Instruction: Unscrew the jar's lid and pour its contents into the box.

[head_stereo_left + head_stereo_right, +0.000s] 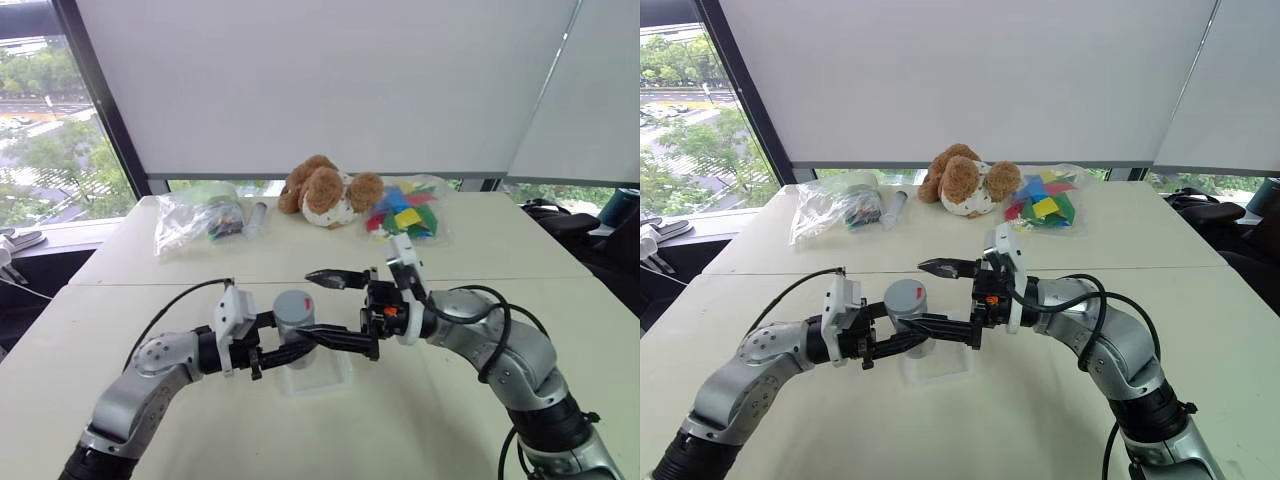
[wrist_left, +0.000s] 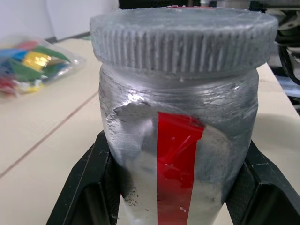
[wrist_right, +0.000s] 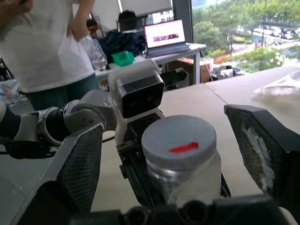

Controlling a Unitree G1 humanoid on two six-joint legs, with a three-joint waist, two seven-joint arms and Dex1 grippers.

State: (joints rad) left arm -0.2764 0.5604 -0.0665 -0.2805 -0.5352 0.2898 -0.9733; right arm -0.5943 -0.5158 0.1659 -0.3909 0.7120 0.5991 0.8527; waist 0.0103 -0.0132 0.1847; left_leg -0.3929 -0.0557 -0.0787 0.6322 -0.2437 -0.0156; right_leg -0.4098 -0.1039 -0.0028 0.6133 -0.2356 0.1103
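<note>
Jar (image 2: 178, 140) in clamped left tool (image 1: 285, 352)

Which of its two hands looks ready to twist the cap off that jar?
The right, probably. The left gripper is shut on the jar, holding it upright. The right gripper is open, its fingers either side of the lid, not yet touching.
</note>
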